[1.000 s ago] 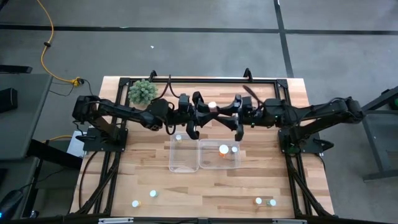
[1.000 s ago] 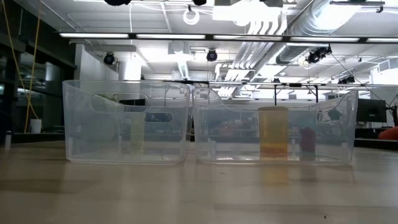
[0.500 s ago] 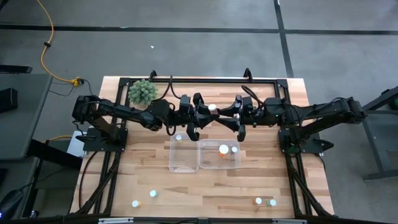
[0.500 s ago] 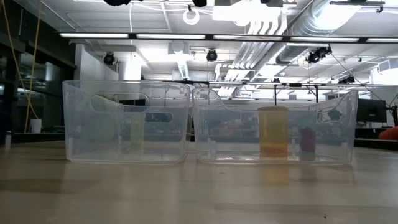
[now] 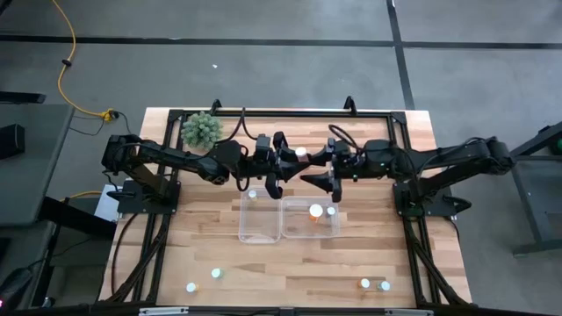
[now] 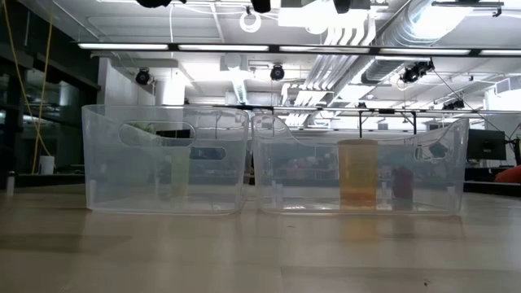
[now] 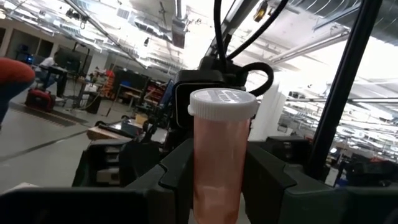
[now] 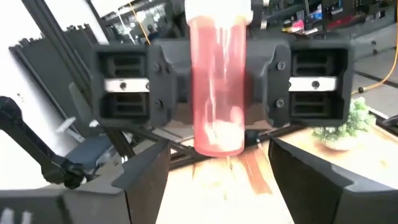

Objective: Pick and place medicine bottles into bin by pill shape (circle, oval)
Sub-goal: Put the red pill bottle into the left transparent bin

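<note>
- Orange medicine bottle [image 7: 219, 163] with a white cap sits upright, clamped in the left claw [image 5: 279, 164], just behind the two clear bins [image 5: 261, 218].
- Right claw [image 5: 323, 178] faces it, fingers spread apart, gripping nothing.
- Best practice: hold it steady so the pills are readable, then choose a bin.

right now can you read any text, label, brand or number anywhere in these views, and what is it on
No text can be read in any view.
Held medicine bottle in the left gripper: embossed marks on its white cap, too faint to read; no label shows on its orange body.
Bottles in the clear bins: seen through the plastic, no legible label.
Loose bottles on the table: too small to read.
Room behind: signs and screens blurred.
</note>
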Available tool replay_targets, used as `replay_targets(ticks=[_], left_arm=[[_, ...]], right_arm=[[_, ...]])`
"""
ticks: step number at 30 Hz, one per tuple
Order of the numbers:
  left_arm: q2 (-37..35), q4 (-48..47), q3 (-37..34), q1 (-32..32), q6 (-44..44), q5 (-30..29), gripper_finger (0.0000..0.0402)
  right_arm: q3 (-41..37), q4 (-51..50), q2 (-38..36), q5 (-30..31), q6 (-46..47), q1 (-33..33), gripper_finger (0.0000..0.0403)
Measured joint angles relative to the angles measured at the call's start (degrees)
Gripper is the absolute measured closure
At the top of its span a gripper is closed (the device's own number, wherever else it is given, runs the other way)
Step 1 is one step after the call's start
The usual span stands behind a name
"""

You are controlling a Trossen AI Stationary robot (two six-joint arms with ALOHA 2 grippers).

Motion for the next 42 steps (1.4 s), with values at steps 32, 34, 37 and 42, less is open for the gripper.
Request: replay_targets(ticks=[32,34,37,42], left_arm=[[-0.2,-4.4,0.1,0.0,0.0,7.2,0.03],[-0.2,-4.4,0.1,0.0,0.0,7.0,0.03],[-0.2,-4.4,0.1,0.1,-0.2,6.7,0.03],[-0.2,-4.4,0.1,0.1,0.0,6.4,0.03]], right_arm=[[7.3,-11.4,2.3,-0.5,-2.9,1.4,0.0231],[7.3,-11.4,2.3,-0.5,-2.9,1.4,0.0236],[7.3,-11.6,2.3,-0.3,-2.8,1.4,0.0245],[7.3,-12.0,2.2,-0.4,-1.4,1.4,0.0257]])
